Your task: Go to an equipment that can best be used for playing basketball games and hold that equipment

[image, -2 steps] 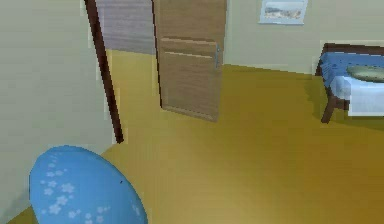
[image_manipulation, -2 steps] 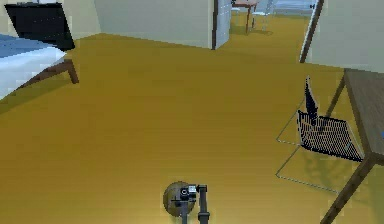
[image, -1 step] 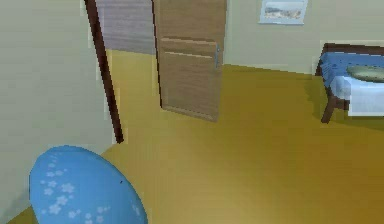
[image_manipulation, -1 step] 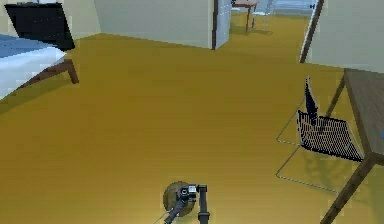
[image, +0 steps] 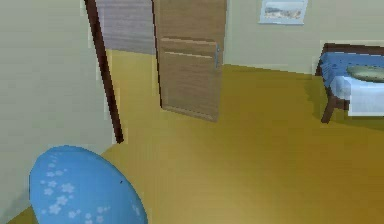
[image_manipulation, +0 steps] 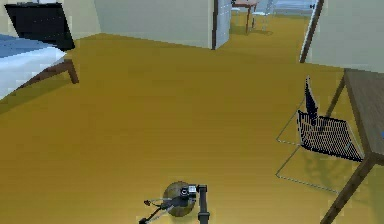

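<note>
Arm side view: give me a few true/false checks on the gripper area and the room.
1. A round brownish ball shows right at the gripper. True.
2. The black wire chair stands at the arm side view's left. False: it stands at the right, next to the table.
3. A bed shows at the upper left. True.
4. The floor is grey tile. False: it is a plain yellow-brown.
5. The ball plainly hangs from the gripper, clear of the floor. False: the view does not settle whether the gripper holds anything.
</note>
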